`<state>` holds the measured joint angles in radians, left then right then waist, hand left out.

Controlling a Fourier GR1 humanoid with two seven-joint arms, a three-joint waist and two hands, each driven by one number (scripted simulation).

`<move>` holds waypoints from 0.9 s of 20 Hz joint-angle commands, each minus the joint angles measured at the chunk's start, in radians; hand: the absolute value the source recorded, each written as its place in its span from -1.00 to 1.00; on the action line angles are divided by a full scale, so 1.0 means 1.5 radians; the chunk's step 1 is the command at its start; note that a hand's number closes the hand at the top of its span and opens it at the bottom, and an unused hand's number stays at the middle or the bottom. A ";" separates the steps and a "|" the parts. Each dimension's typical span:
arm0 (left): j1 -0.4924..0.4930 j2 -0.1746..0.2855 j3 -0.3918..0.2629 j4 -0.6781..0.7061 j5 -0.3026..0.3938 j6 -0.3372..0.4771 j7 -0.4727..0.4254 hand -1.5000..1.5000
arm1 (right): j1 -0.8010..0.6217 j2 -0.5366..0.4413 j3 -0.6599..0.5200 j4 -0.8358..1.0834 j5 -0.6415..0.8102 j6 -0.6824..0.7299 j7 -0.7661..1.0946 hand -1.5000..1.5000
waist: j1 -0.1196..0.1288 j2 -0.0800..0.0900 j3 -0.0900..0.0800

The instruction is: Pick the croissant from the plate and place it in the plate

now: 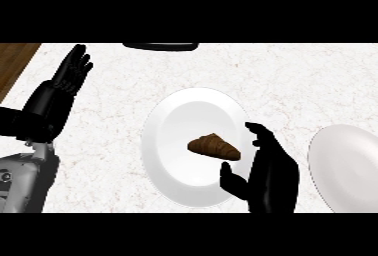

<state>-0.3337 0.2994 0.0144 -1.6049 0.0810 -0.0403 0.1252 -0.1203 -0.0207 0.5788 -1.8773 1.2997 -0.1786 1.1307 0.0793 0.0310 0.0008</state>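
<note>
A brown croissant (214, 147) lies near the middle of a white plate (171, 130) at the centre of the counter. A second white plate (347, 167) sits at the right edge, partly cut off by the view. My right hand (269, 172) is over the first plate's right rim, just right of the croissant, open, with fingers curled over to the left and the thumb spread toward the croissant. It does not hold the croissant. My left hand (70, 72) rests open at the upper left, fingers up, far from both plates.
The counter top (295, 75) is pale speckled stone. A brown wooden strip (15, 60) runs along the far left corner. A dark rounded object (160, 46) pokes in at the top edge.
</note>
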 commanded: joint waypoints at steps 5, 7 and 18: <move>0.007 -0.012 -0.002 0.014 0.002 -0.004 -0.017 0.00 | -0.197 0.013 -0.065 0.219 -0.121 -0.224 0.058 -1.00 | 0.008 -0.004 0.001; -0.015 0.002 0.006 0.026 0.006 -0.013 -0.005 0.00 | -0.247 0.013 -0.113 0.241 -0.123 -0.264 0.022 -1.00 | -0.003 -0.005 0.001; 0.011 0.028 0.045 0.027 0.020 -0.023 0.000 0.00 | -0.250 0.014 -0.096 0.231 -0.120 -0.507 0.056 -1.00 | -0.040 -0.021 0.000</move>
<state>-0.3179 0.3090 0.0435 -1.5786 0.0871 -0.0518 0.1182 -0.5020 -0.0058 0.4234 -1.5020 1.1073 -0.7715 1.0497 0.0418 0.0052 0.0007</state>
